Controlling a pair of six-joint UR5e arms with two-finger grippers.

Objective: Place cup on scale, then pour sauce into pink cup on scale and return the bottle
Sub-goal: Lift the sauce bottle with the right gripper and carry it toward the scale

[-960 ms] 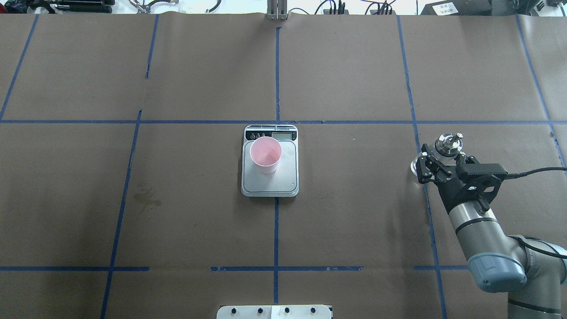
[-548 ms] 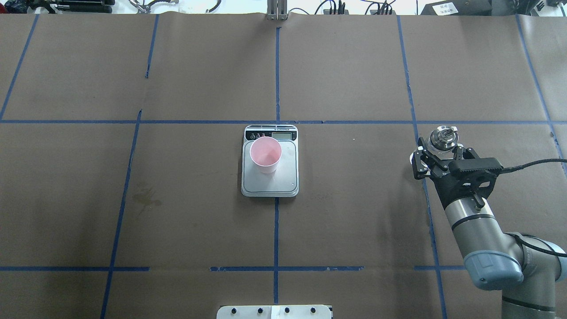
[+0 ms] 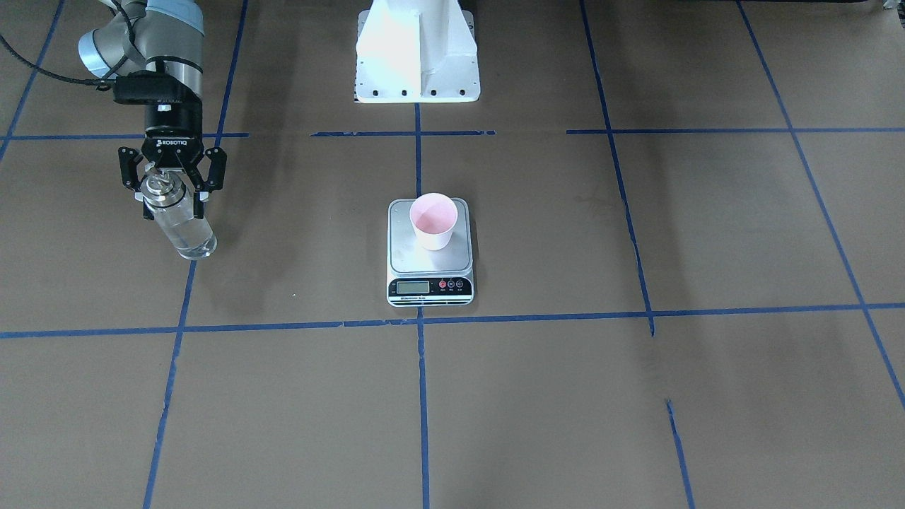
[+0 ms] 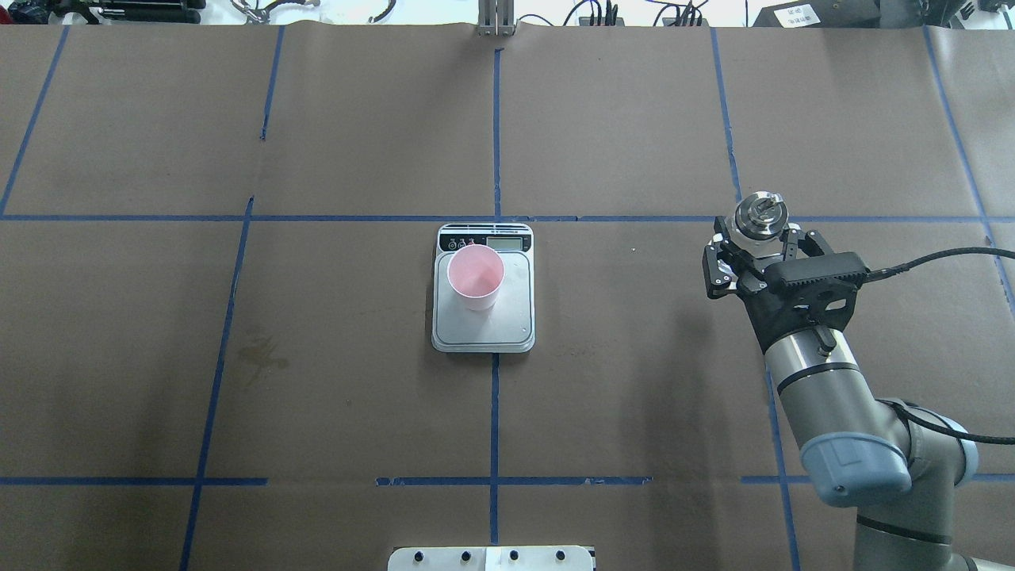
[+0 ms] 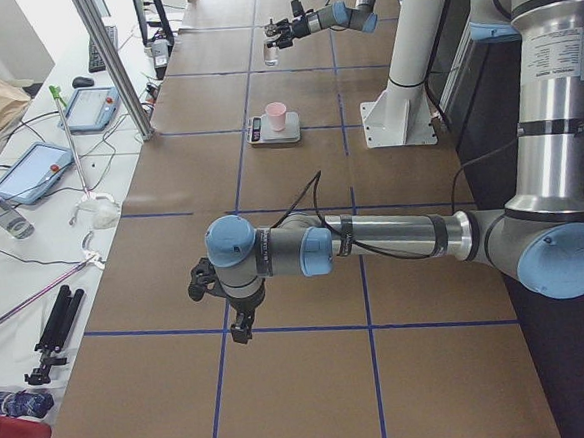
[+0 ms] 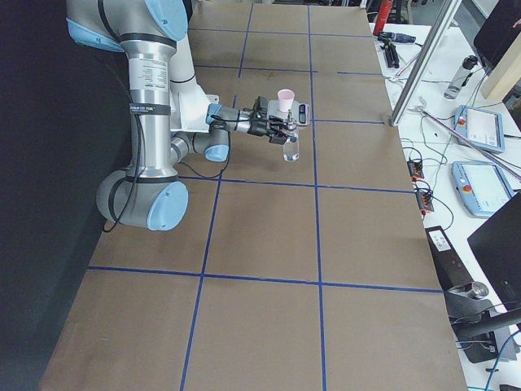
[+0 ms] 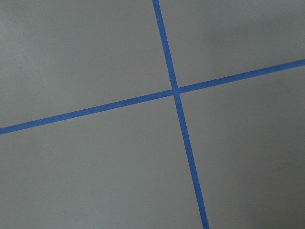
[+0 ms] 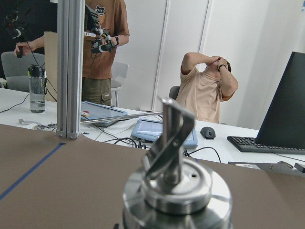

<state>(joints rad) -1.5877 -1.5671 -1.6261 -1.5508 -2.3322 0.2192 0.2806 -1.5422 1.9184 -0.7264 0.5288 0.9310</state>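
The right gripper (image 3: 172, 192) clasps the bottle (image 3: 182, 227) at its neck, apparently clear of the table (image 3: 636, 424); overhead, only its spout (image 4: 760, 212) shows. The cup (image 4: 475, 277) stands on the scale (image 4: 515, 317). The left gripper (image 5: 221, 306), seen only side-on, is open.

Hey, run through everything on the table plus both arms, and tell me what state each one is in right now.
cup: upright on the scale's platform; contents not discernible.
scale: flat on the table, carrying the cup; display unreadable.
bottle: roughly upright, gripped near its top, apparently lifted off the table.
right gripper: shut on the bottle.
left gripper: hangs over the table, away from the scale; open.
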